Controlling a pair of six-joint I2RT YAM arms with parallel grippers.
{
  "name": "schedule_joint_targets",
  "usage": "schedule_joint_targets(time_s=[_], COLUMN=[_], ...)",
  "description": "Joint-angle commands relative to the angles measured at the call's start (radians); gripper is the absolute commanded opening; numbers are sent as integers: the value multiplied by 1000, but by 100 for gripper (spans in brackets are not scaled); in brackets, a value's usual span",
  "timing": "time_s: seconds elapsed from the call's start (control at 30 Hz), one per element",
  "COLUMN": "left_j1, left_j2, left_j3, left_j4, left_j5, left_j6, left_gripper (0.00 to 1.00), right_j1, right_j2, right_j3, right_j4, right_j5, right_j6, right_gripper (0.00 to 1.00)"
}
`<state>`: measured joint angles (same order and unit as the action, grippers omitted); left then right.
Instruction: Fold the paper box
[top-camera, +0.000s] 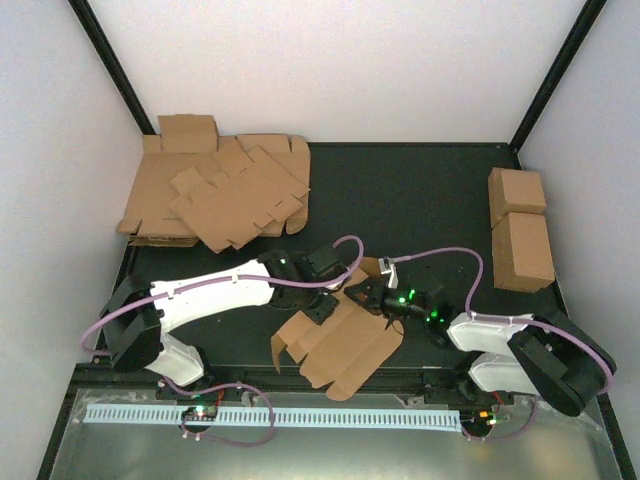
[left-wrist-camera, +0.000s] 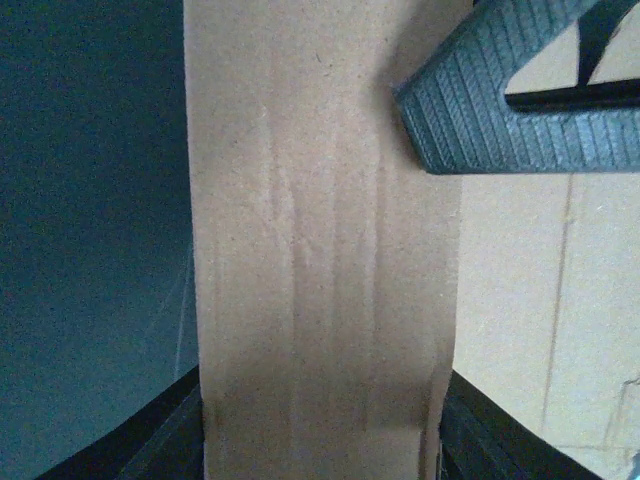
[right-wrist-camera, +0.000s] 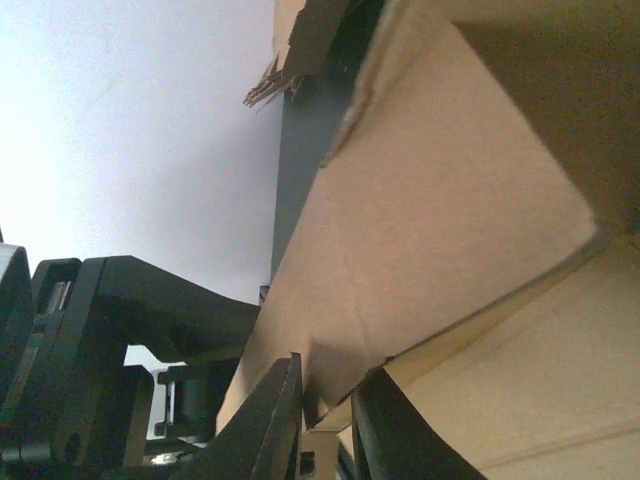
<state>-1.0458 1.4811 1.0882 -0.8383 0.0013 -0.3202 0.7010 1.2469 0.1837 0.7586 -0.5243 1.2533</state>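
The paper box is seen lying partly unfolded on the dark table, near its front edge and between the two arms, with flaps splayed to the left and toward the front. The left gripper is held at the box's far left part, and the right gripper is placed at its far edge, just beside the left one. In the left wrist view a long flap is shown running up between the left fingers, which stand apart at either side of it; whether it is pressed by them cannot be told. In the right wrist view a raised panel is shown with its lower edge caught between the right fingers, which are drawn nearly together on it. A heap of cardboard sheets is seen at the far left corner and two cardboard cuboids at the right edge, both well apart from the box.
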Motion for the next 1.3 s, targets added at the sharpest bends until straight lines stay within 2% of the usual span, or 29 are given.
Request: schedule_joint_targets(time_s=[0.0, 0.07, 0.17, 0.6, 0.7, 1.0, 1.27], left_j1=[-19, -22, -20, 74, 103, 135, 133], left_j2=[22, 15, -11, -65, -75, -57, -22], left_j3=[60, 59, 41, 25, 12, -9, -41], left_j4=[-32, -19, 26, 65, 79, 97, 102], left_j5=[-42, -20, 35, 174, 216, 301, 280], left_j6=[-32, -31, -24, -9, -3, 24, 16], left_gripper=[59, 70, 79, 88, 88, 78, 72], right_j1=[6, 6, 6, 5, 5, 5, 6], right_j2=[-11, -7, 2, 10, 10, 22, 35], right_j3=[1, -2, -8, -18, -22, -29, -38], right_j4=[-10, -9, 1, 15, 20, 40, 39], right_j5=[23, 25, 27, 28, 30, 28, 33], right_j6=[-28, -31, -32, -61, -68, -83, -111], right_gripper=[16, 14, 12, 9, 9, 9, 9])
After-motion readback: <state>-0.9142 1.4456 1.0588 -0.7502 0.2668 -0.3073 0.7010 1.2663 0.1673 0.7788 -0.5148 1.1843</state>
